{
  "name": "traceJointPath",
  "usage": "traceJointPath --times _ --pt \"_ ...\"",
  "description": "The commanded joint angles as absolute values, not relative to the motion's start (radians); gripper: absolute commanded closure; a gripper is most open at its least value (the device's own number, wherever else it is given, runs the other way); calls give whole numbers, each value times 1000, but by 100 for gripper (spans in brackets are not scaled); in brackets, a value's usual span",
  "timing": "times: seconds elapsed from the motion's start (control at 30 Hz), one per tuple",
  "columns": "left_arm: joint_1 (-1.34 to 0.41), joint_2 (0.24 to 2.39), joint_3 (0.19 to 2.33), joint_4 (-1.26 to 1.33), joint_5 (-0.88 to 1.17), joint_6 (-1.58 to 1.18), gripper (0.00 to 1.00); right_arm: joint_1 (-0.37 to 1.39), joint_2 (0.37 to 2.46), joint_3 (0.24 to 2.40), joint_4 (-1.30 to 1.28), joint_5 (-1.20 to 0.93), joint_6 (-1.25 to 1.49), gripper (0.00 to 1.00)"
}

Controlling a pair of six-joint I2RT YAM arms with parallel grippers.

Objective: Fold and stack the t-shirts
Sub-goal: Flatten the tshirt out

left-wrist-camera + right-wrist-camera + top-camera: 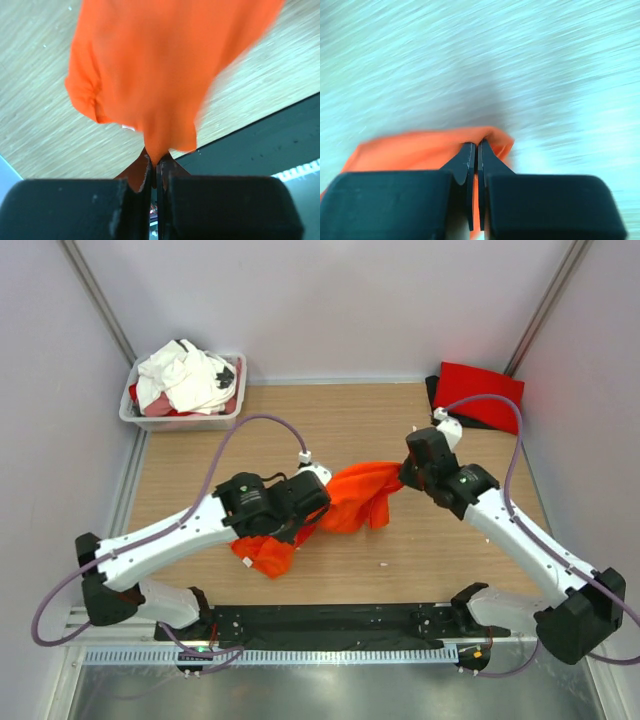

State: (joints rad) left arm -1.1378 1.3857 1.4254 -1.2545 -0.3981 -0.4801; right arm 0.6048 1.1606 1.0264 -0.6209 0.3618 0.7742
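The bright orange t-shirt [350, 495] hangs bunched between both grippers above the middle of the wooden table [400, 560]. My left gripper [312, 502] is shut on one end of it; the cloth [150, 75] spreads out beyond the closed fingertips. My right gripper [408, 476] is shut on the other end; orange cloth [415, 150] is pinched between its fingers. A red t-shirt [482, 392] lies folded on a black one at the back right. Several white shirts [185, 375] are heaped in the tub.
A white plastic tub [180, 420] stands at the back left corner. A black rail [330, 622] runs along the table's near edge. Grey walls close the cell on three sides.
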Motion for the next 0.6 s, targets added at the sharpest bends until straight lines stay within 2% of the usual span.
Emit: traceJointPath --times 0.0,0.17,0.27,0.3,0.4,0.47,0.57 --pt "-1137 1284 1497 -1411 -384 -454 100 458 1242 1003 -706 350 612 99" --pt "-1137 1189 1482 -1447 -313 -442 100 312 1399 966 -585 226 588 99" --pt "-1137 1141 1456 -1437 -299 -443 100 258 1503 1018 -564 158 568 98" --pt "-1137 1131 1453 -1437 -308 -448 100 255 1544 1063 -574 156 558 73" --pt "-1137 1123 1430 -1436 -343 -462 100 253 1548 1138 -635 190 528 28" --pt "-1137 1118 1395 -1413 -360 -469 100 264 1496 1147 -676 222 522 21" --pt "-1135 1124 1379 -1359 -374 -483 100 328 1344 1125 -724 248 551 19"
